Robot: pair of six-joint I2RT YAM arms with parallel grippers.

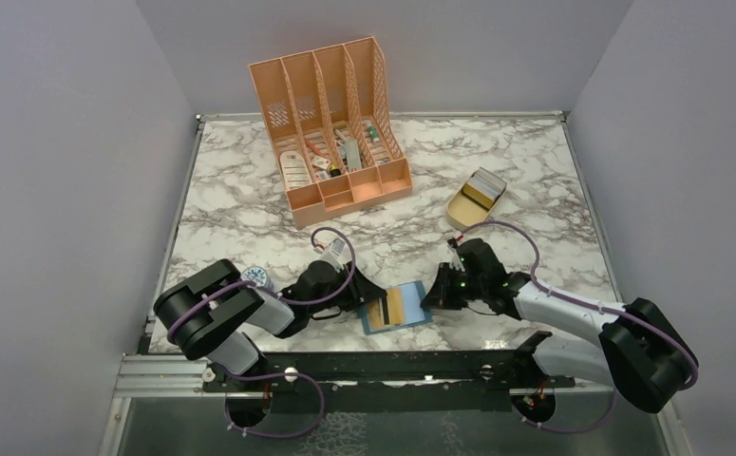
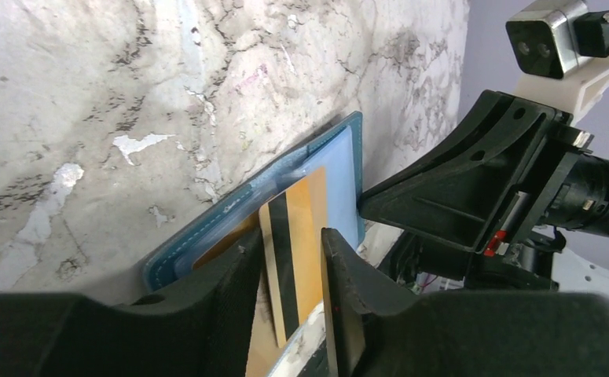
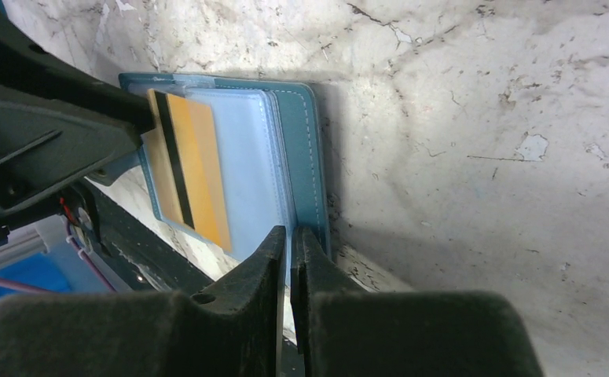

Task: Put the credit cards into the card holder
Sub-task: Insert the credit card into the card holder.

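Your work surface is a white marble-patterned table (image 1: pixel 240 204) with grey veining. Four items rest directly on it.

- The peach desk organizer (image 1: pixel 335 123) stands upright near the far edge, left of centre.
- The tan oval tray (image 1: pixel 476 199) lies to its right, apart from it.
- The teal card holder (image 1: pixel 394 309) lies open at the near edge, centre.
- The round blue-white disc (image 1: pixel 256 277) lies near-left, partly hidden.

Lab booth (bare walls (image 1: pixel 50 171))
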